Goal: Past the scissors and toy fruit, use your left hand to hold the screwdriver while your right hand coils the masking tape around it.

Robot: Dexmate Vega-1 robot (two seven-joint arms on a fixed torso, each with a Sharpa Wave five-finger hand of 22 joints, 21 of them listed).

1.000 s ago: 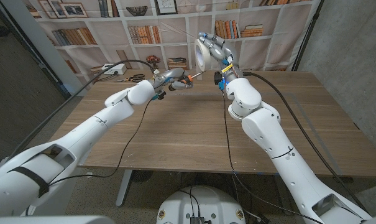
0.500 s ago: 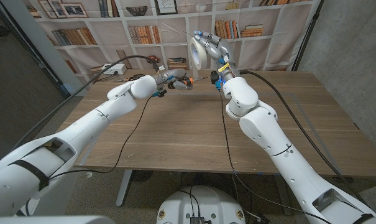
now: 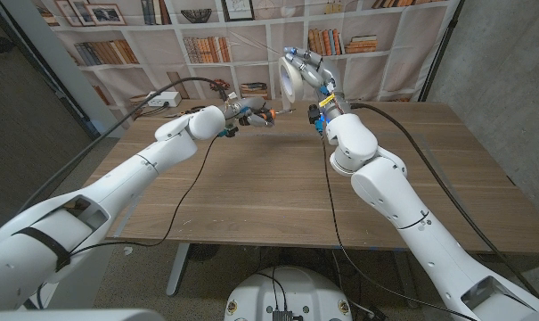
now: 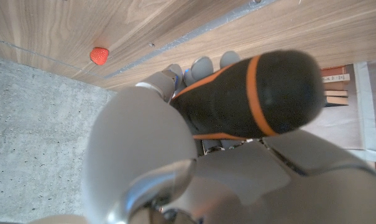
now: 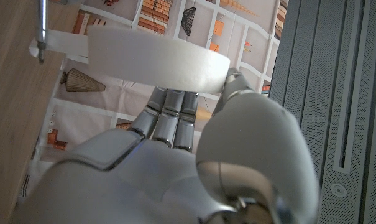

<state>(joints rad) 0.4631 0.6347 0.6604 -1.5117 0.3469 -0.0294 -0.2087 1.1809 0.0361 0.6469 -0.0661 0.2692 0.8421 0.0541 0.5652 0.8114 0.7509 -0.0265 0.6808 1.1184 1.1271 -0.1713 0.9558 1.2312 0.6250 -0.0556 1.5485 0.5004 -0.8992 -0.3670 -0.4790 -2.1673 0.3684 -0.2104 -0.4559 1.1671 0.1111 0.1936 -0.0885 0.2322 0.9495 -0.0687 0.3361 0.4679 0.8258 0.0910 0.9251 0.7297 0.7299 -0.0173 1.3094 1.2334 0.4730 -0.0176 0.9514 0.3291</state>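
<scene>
My left hand grips the screwdriver by its black and orange handle, held above the far middle of the table with the metal shaft pointing toward the right hand. My right hand is raised just beyond it and holds the white masking tape roll between thumb and fingers. In the right wrist view a short strip runs from the tape roll to the shaft's tip. The left hand wraps the handle from below.
Scissors and a white power strip lie at the table's far left. A red toy strawberry sits on the wood. Black cables trail across the table from both arms. A bookshelf backdrop stands behind.
My left arm has barely moved, still holding the screwdriver. My right hand swung the tape roll a little left, then back right.
</scene>
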